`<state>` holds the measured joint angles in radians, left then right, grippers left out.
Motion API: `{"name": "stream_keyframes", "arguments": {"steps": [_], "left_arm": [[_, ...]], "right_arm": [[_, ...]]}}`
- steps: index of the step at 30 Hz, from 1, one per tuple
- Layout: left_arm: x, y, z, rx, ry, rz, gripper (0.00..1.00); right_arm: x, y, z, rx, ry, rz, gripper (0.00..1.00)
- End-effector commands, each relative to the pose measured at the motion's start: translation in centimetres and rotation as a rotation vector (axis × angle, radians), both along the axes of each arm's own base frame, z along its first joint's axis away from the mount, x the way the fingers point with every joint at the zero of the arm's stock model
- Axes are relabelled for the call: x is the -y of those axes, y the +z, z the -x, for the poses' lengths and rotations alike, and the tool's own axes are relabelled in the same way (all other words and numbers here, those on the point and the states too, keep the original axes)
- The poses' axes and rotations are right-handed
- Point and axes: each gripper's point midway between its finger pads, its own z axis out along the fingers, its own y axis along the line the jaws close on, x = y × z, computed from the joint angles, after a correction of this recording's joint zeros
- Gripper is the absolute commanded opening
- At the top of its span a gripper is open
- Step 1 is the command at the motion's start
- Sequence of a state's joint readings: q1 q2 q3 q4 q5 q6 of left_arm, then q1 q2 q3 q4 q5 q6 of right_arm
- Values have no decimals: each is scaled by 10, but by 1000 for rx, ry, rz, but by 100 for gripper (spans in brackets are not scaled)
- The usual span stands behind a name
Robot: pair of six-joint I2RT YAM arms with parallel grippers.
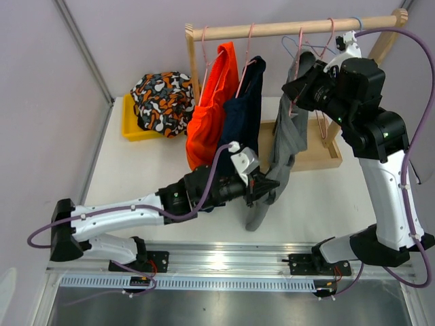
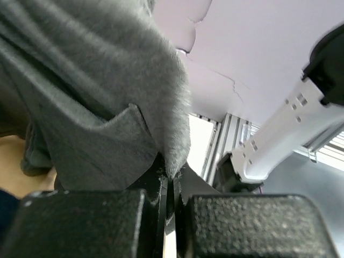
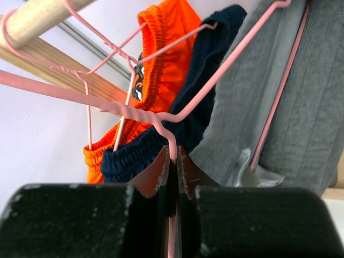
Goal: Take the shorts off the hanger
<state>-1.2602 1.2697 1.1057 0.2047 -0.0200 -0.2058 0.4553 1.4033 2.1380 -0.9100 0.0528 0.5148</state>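
Left gripper (image 2: 171,180) clamped on the lower hem of the grey shorts (image 1: 285,142), which hang on a pink hanger (image 3: 141,112) from the wooden rail (image 1: 292,28). Right gripper (image 3: 173,156) is pinched on the hanger's twisted neck. We would steady the wire and draw the cloth slowly downward, toward the desk's near edge.

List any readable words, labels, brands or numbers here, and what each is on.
None readable: no text shows on the grey shorts, orange shorts, navy shorts, patterned shorts, pink hanger or wooden rail.
Small marks on the right arm are too small to read.
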Motion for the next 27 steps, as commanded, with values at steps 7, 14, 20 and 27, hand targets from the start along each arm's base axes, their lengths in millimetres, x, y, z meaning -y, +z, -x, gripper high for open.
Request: {"name": "stream_keyframes", "arguments": {"steps": [7, 14, 20, 27], "left_arm": [[-21, -87, 102, -107, -107, -159, 0], [-20, -101, 118, -128, -146, -152, 0], [-12, -92, 138, -89, -195, -166, 0], [-15, -84, 89, -37, 74, -187, 0]], "right_arm": [[27, 73, -16, 211, -64, -88, 0], [30, 62, -17, 183, -47, -89, 0], [33, 55, -31, 143, -37, -85, 0], [33, 41, -10, 102, -13, -104, 0]]}}
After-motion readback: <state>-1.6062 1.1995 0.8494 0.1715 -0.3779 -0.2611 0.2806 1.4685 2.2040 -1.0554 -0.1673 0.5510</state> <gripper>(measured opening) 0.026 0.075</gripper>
